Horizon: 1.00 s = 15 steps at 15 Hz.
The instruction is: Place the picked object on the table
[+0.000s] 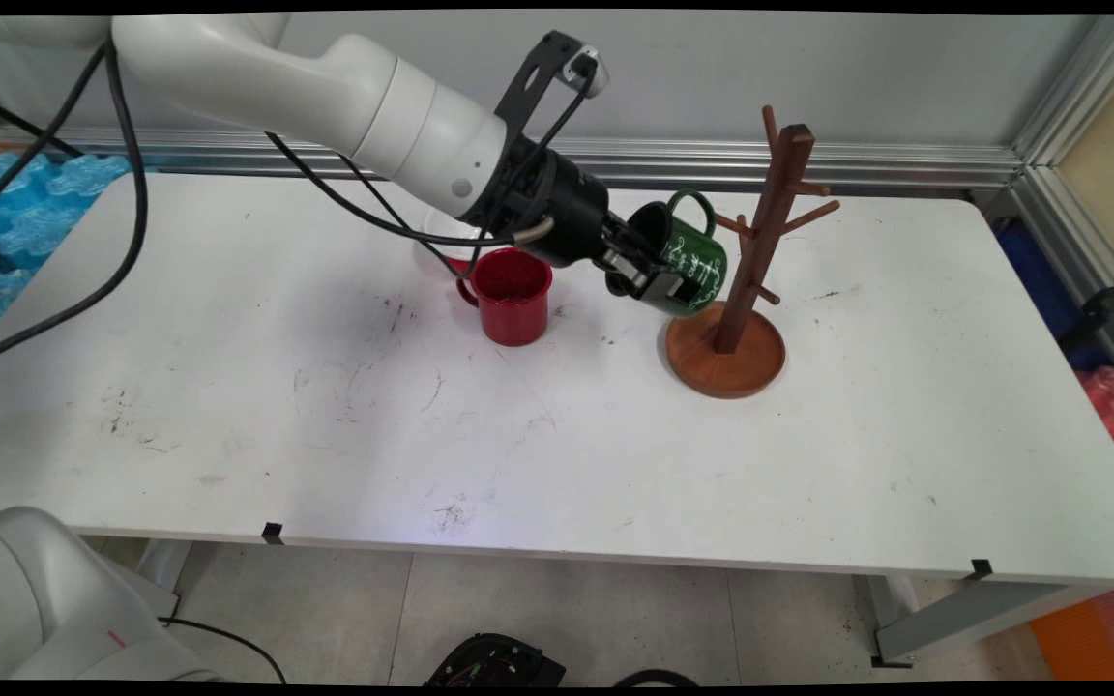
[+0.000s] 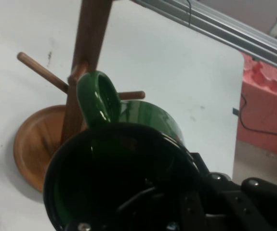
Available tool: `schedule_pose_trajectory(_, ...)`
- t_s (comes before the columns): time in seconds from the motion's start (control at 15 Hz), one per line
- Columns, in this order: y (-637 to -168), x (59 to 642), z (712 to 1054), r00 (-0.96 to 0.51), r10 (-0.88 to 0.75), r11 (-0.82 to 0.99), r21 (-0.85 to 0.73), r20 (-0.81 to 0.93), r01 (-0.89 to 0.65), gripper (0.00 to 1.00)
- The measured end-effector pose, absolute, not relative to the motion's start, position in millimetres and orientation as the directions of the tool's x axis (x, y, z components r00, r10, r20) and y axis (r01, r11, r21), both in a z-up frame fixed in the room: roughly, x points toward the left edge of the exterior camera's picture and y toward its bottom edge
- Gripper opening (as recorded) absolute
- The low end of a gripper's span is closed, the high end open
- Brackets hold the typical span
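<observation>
My gripper [image 1: 652, 274] is shut on the rim of a green mug [image 1: 688, 259] with white lettering, holding it tilted in the air with its handle up. The mug hangs just left of a wooden mug tree [image 1: 760, 232] with several pegs and a round base [image 1: 726, 353]. In the hand view the green mug [image 2: 124, 168] fills the lower middle, its handle [image 2: 99, 98] next to the mug tree's post [image 2: 87, 53] and close to a peg [image 2: 131, 95]. A red mug [image 1: 513, 295] stands on the table to the left of my gripper.
A white bowl-like object [image 1: 441, 232] sits behind the red mug, partly hidden by the arm. Black cables hang from the arm over the table's left part. Blue packing material [image 1: 25, 213] lies beyond the left edge, red and pink items beyond the right edge.
</observation>
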<state>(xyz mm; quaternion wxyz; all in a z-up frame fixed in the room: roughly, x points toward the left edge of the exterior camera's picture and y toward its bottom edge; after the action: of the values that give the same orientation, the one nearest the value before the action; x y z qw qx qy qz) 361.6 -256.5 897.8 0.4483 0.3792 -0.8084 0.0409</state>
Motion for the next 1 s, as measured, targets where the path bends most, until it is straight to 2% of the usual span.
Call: schedule_pose_trajectory(1.0,-251.4,375.3,890.6,-0.490,-0.537,0.790,0.206,0.687,-0.578,0.00)
